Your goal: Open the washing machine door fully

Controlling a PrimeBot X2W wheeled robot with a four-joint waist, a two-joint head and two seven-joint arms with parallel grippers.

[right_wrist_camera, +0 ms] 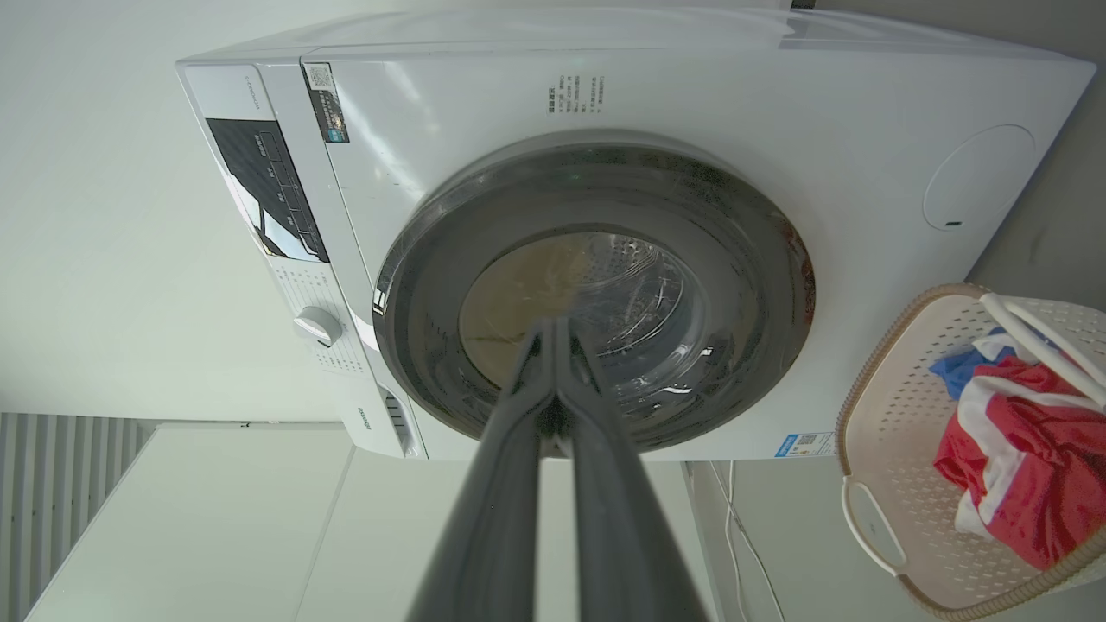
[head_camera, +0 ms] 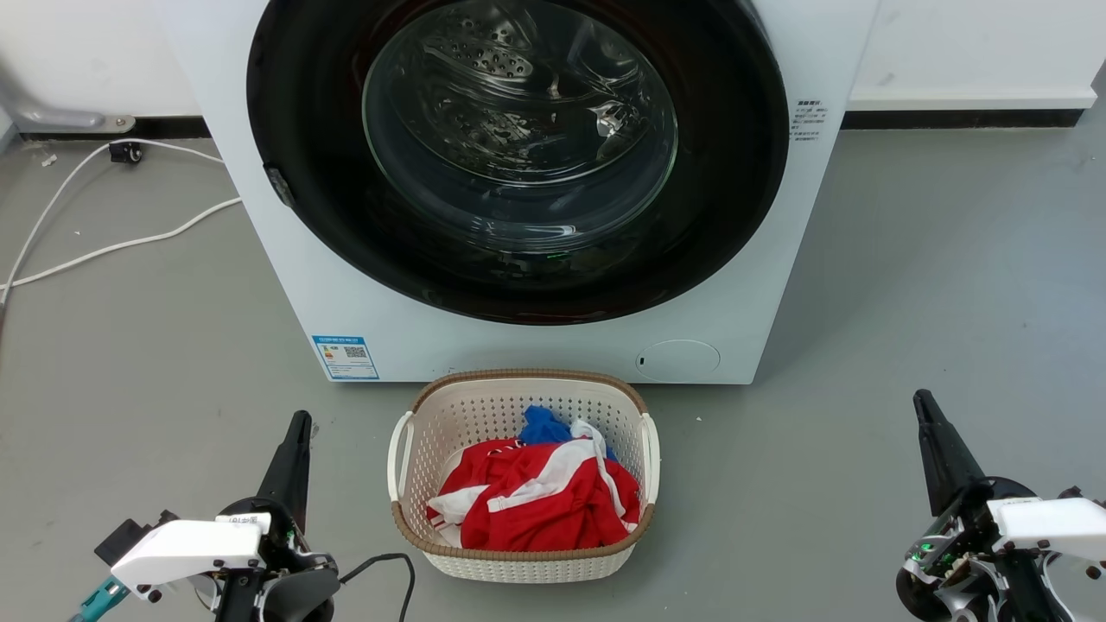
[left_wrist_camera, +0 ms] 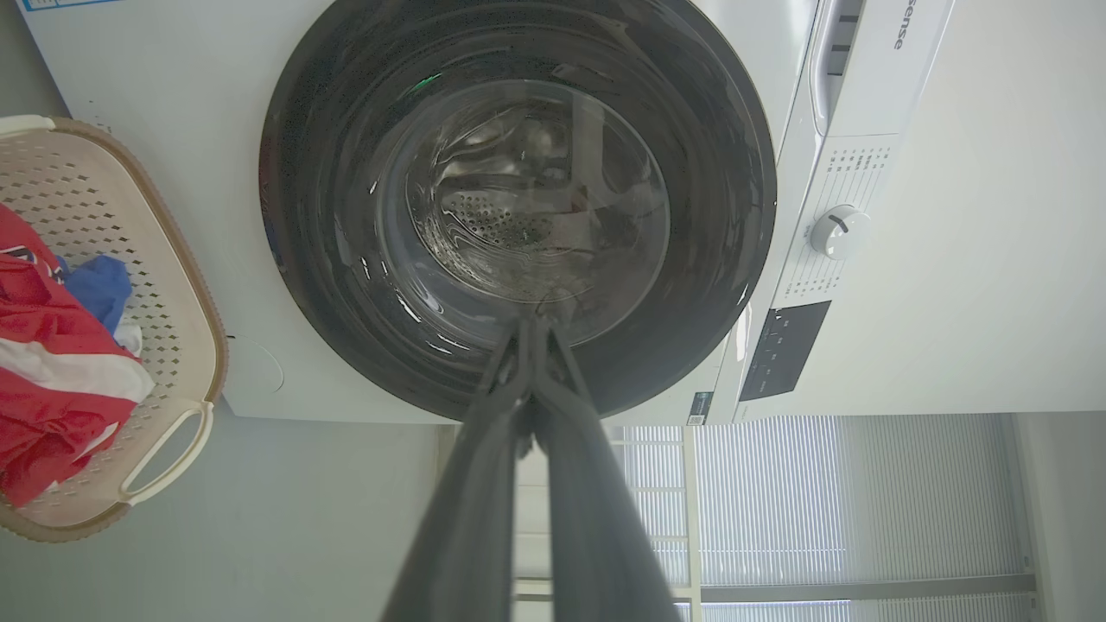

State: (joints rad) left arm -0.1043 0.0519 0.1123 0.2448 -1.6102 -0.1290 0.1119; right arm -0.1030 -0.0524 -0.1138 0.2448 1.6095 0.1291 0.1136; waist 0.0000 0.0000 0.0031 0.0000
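Note:
The white washing machine (head_camera: 760, 285) stands ahead of me, also seen as the washing machine (left_wrist_camera: 207, 104) and the washing machine (right_wrist_camera: 691, 78) in the wrist views. Its big round black washing machine door (head_camera: 734, 173) lies flat against the front, shut, with a clear glass bowl at its centre; the same washing machine door (left_wrist_camera: 328, 285) and washing machine door (right_wrist_camera: 760, 285) show from the wrists. My left gripper (head_camera: 300, 421) is at the lower left, shut and empty, its left gripper (left_wrist_camera: 531, 321) tips together. My right gripper (head_camera: 922, 397) is at the lower right, shut and empty, the right gripper (right_wrist_camera: 553, 324) tips touching. Both are well short of the machine.
A white laundry basket (head_camera: 449, 415) with red, white and blue clothes sits on the grey floor right in front of the machine, between my arms. White cables (head_camera: 104, 250) trail over the floor at the left. A white wall with a dark skirting runs behind.

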